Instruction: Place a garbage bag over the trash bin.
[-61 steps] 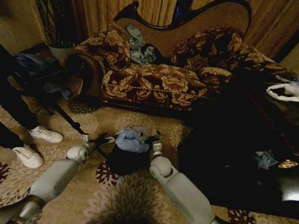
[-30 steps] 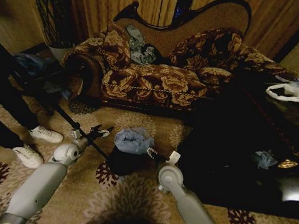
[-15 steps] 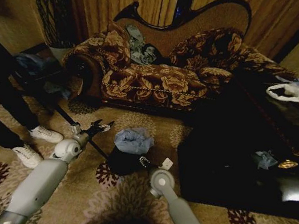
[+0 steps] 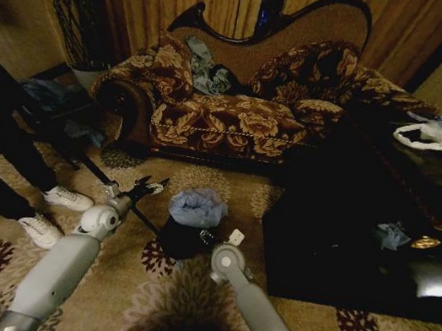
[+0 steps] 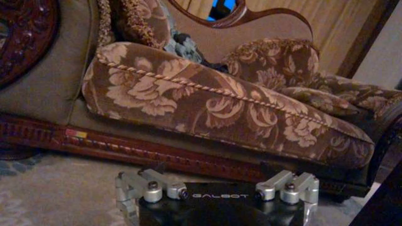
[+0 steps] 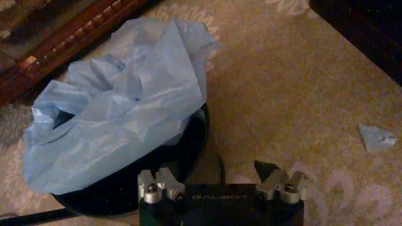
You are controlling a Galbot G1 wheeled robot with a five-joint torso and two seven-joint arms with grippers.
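Head view: the thin pale blue-grey plastic garbage bag [image 4: 197, 206] sits bunched on top of the small black cylindrical trash bin [image 4: 182, 240] on the patterned carpet, not yet pulled down around the rim. The left gripper [image 4: 146, 187] hovers just left of it, the right gripper [image 4: 219, 237] just beside the bin.

Left wrist view: fingers spread, empty, facing the floral sofa [image 5: 220, 108]; "GALBOT" reads on the mount.

Right wrist view: fingers apart, holding nothing, the bag heaped over one side of the rim. "GALBOT" again. A small blue-grey scrap [image 6: 378, 137] lies apart.
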